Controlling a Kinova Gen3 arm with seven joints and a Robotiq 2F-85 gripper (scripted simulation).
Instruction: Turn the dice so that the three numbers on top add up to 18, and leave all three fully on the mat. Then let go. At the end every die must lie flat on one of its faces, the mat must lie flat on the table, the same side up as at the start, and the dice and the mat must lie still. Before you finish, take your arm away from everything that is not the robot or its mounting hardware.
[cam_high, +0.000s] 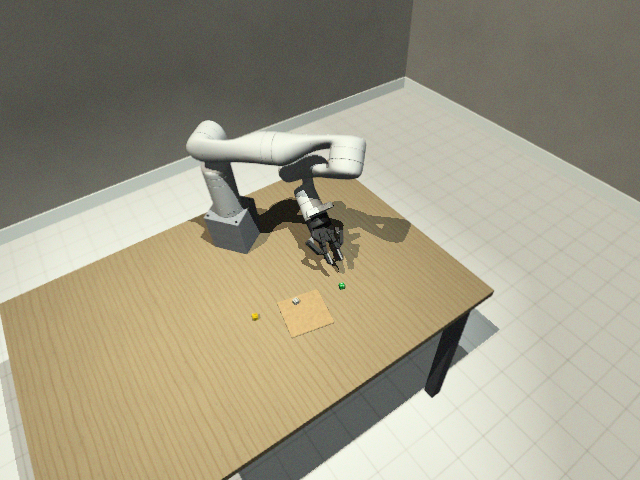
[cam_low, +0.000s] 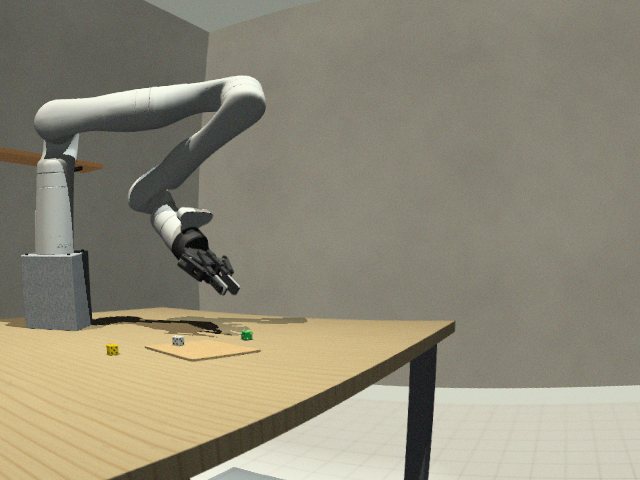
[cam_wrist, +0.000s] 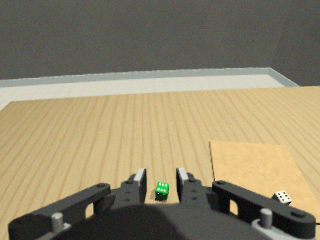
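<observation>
1. Our gripper (cam_low: 227, 285) hangs in the air above the table (cam_high: 155, 361), tilted forward and downward, touching nothing.
2. The fingers stand partly closed with a narrow gap between them. Nothing is held; the grasp is empty.
3. In the wrist view the green die (cam_wrist: 162, 189) appears through the gap between the fingertips, but it lies on the table surface below and ahead of them, well apart from the pads.
4. The green die (cam_high: 341, 285) rests flat on bare wood, just beside the mat's far right corner and off the mat (cam_high: 310, 317). Its top face shows six pips in the wrist view.
5. The white die (cam_high: 295, 300) sits on the mat, near the mat's far corner on the side toward the arm's pedestal (cam_high: 227, 235). We cannot read its top number with confidence from these views.
6. The yellow die (cam_high: 255, 316) lies on the table, off the mat, on the opposite side from the green die. Its pips are too small to read.
7. The mat (cam_low: 206, 350) lies flat on the table, with only the white die (cam_low: 177, 340) on it.
8. Status: one die on the mat, two dice (cam_low: 112, 349) (cam_low: 246, 334) off it.
</observation>
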